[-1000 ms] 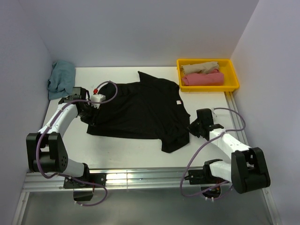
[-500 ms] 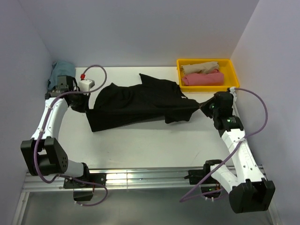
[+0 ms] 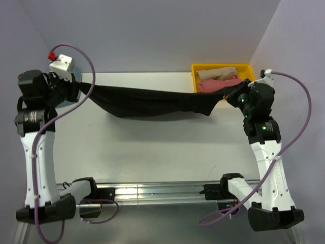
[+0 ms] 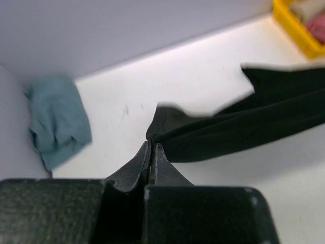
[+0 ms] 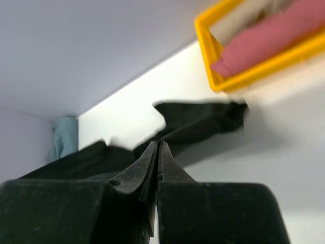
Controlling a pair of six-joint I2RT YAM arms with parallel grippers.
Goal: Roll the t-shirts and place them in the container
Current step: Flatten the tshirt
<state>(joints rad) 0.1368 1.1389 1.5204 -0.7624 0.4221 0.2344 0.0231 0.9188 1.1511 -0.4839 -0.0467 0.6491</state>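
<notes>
The black t-shirt (image 3: pixel 147 101) hangs stretched in the air between both raised arms, sagging in the middle above the white table (image 3: pixel 152 147). My left gripper (image 3: pixel 76 87) is shut on its left end; the left wrist view shows the cloth (image 4: pixel 244 129) running from my closed fingertips (image 4: pixel 152 145). My right gripper (image 3: pixel 231 95) is shut on its right end, the cloth (image 5: pixel 198 124) bunched at the jaw tips (image 5: pixel 158 145). A teal shirt (image 4: pixel 56 119) lies crumpled in the far left corner. Rolled pink (image 3: pixel 218 84) and beige (image 3: pixel 216 72) shirts lie in the yellow tray.
The yellow tray (image 3: pixel 251 81) stands at the far right corner, close to my right gripper. Lilac walls close in the back and both sides. A metal rail (image 3: pixel 152 190) runs along the near edge.
Both arms have risen and pulled apart. The black shirt went from lying flat on the table to hanging taut between the two grippers.
</notes>
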